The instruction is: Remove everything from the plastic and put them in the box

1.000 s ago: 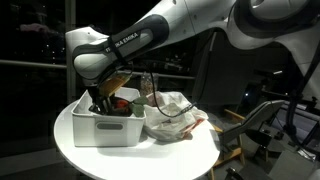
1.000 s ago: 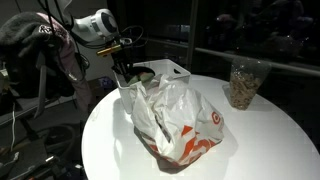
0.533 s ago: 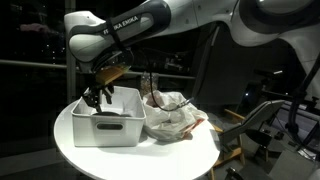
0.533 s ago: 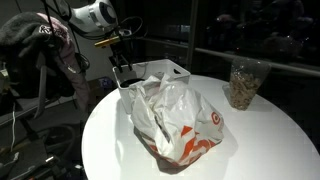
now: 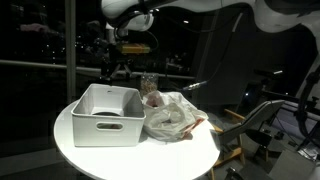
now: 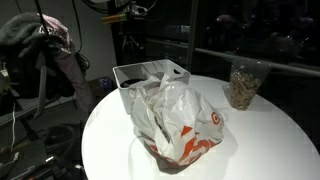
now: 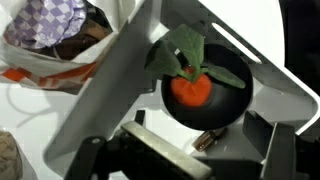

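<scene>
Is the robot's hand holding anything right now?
Nothing is held: the gripper hangs open and empty above the box.

Box (image 5: 100, 128) mouth unobstructed from above, bag (image 5: 172, 120) crowding one side

bag (image 5: 172, 118): thin wrinkly plastic | bin (image 5: 132, 130): smooth rigid plastic

a round white table (image 6: 275, 140) is seen well below the jaws. straight under them the white box (image 5: 108, 112) is set on it. the wrinkled plastic (image 5: 172, 117) is laid against the box, off to one side of the jaws. a clear cup (image 6: 245, 82) is stood farther off, apart from both.
</scene>
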Available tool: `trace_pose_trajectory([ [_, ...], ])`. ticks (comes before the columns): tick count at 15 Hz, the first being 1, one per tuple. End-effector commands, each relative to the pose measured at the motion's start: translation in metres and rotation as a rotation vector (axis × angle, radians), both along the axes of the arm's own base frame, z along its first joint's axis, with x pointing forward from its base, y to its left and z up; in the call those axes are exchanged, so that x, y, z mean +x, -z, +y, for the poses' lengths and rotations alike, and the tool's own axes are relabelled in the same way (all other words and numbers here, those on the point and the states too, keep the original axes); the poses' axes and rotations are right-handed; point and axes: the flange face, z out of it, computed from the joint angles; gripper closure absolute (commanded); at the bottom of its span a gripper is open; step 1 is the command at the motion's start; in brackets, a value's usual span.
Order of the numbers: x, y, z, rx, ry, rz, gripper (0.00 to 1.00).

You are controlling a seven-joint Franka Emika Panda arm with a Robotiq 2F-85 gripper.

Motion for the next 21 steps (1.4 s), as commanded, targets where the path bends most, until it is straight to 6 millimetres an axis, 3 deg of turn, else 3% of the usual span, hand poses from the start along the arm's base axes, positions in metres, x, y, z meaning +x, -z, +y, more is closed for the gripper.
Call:
trace_pose_trajectory([
  [1,-0.01,-0.023,-0.083,0.109,0.174,0.048,0.0],
  [3,-0.017,-0.012,-0.124,0.172,0.274,0.098,0.0],
  [5,-0.026,0.015,-0.152,0.235,0.364,0.167,0.0],
  [9,-0.045,0.072,-0.176,0.375,0.479,0.262,0.0],
  [12,-0.047,0.104,-0.192,0.369,0.512,0.164,0.0],
  [14,-0.049,0.111,-0.208,0.387,0.557,0.115,0.0],
  [21,-0.061,0.106,-0.277,0.477,0.682,0.019,0.0],
])
